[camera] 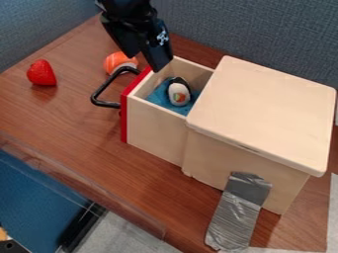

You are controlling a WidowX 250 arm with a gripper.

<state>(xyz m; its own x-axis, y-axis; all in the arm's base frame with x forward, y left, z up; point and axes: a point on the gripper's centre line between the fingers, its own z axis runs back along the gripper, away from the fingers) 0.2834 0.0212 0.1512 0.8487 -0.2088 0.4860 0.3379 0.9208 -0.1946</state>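
Observation:
The black gripper [145, 60] hangs at the top, over the red-fronted end of a pulled-out wooden drawer [153, 129], its fingers apart with nothing seen between them. In the drawer, on a blue lining [158, 97], lies a small black-and-white toy [178, 93] with an orange and green mark, below and right of the gripper. A black handle [102, 94] sticks out from the drawer's front. Behind the handle, left of the gripper, rests an orange object [116, 61] with white parts. Farther left a red strawberry [41, 73] stands on the table.
The wooden box [264, 111] with its flat lid covers the right side. Silver tape [236, 220] runs from its front down to the brown table [72, 131]. Grey-blue partition walls [251, 34] stand behind, and the table's edge slants across the lower left.

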